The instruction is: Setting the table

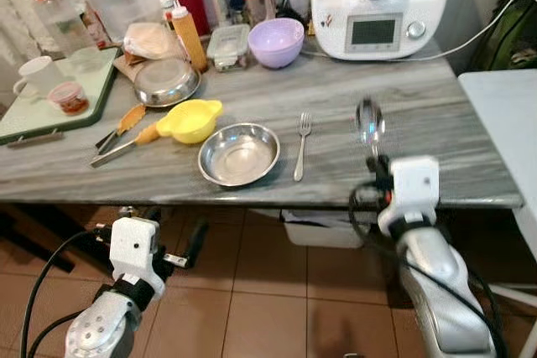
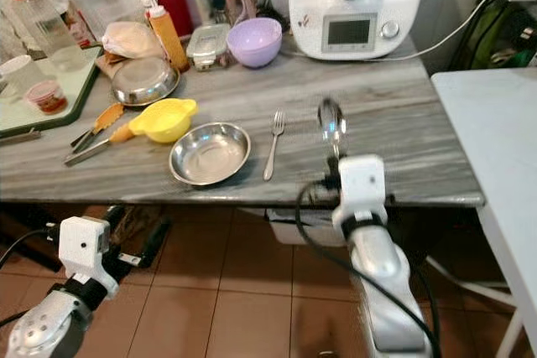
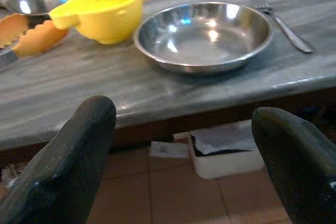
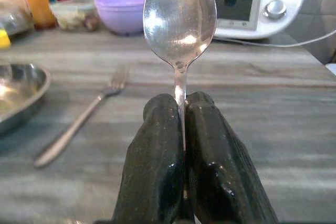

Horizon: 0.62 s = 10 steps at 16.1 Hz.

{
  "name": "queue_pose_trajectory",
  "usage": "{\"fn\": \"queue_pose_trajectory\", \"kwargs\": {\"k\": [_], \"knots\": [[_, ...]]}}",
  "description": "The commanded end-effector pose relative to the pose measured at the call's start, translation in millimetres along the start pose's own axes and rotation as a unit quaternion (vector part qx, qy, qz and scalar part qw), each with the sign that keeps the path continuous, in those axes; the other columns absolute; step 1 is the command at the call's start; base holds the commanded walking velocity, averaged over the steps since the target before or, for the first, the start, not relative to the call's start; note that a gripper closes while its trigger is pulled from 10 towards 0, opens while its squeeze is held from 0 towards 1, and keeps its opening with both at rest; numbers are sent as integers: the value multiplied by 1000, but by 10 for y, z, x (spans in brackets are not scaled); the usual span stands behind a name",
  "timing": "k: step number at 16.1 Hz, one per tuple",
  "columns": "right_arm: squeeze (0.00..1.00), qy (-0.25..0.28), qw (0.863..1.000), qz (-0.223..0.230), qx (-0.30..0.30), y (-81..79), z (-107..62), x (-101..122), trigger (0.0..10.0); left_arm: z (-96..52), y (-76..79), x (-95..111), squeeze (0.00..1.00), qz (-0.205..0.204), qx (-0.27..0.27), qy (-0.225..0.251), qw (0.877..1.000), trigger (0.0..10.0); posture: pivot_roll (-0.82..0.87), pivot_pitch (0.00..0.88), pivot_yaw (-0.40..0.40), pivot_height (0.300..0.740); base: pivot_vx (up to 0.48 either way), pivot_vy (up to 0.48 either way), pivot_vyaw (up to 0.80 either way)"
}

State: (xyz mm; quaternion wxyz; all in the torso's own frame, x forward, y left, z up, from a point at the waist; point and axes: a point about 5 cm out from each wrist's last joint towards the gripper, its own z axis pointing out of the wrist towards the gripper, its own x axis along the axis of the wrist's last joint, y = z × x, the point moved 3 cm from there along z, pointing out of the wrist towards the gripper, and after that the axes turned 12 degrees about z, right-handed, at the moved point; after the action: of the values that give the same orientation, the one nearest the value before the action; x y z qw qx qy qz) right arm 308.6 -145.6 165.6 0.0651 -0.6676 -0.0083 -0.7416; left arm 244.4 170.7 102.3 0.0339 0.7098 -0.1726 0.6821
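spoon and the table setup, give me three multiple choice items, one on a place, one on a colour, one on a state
1. Where does the fork lie?
A. inside the purple bowl
B. on the table, right of the steel plate
C. on the green tray

2. What colour is the juicer beside the steel plate?
A. yellow
B. blue
C. black

3. What is the right claw doing?
A. wide open, holding nothing
B. shut on the fork
C. shut on the spoon

Answers:
1 B: the fork rests on the grey top just right of the plate.
2 A: its body is plainly yellow.
3 C: both fingers pinch the spoon handle, bowl upward.
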Motion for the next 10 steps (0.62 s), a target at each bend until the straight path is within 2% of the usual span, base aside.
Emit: {"fn": "queue_pose_trajectory", "kwargs": {"k": [1, 3, 7, 9, 10], "knots": [[0, 1, 1000, 24, -7, -11, 37, 25, 10000, -36, -15, 25, 0, 9, -14, -2, 1000, 10000, -248, 179, 179, 740, 0, 0, 0], [0, 4, 996, 79, -28, -27, 206, 89, 10000, -82, 9, 41, 0, 14, -46, -10, 999, 10000, -229, 198, 195, 740, 0, 0, 0], [0, -3, 988, 149, -43, -70, 386, 103, 10000, -146, 102, 52, 0, 15, -93, -18, 995, 10000, -210, 210, 213, 740, 0, 0, 0], [0, -15, 981, 190, -32, -190, 553, 119, 10000, -158, 126, 48, 0, 15, -108, -24, 994, 10000, -202, 216, 224, 740, 0, 0, 0], [0, -16, 980, 196, -28, -229, 586, 131, 10000, -162, 134, 42, 0, 15, -110, -25, 994, 10000, -202, 216, 224, 740, 0, 0, 0]]}}
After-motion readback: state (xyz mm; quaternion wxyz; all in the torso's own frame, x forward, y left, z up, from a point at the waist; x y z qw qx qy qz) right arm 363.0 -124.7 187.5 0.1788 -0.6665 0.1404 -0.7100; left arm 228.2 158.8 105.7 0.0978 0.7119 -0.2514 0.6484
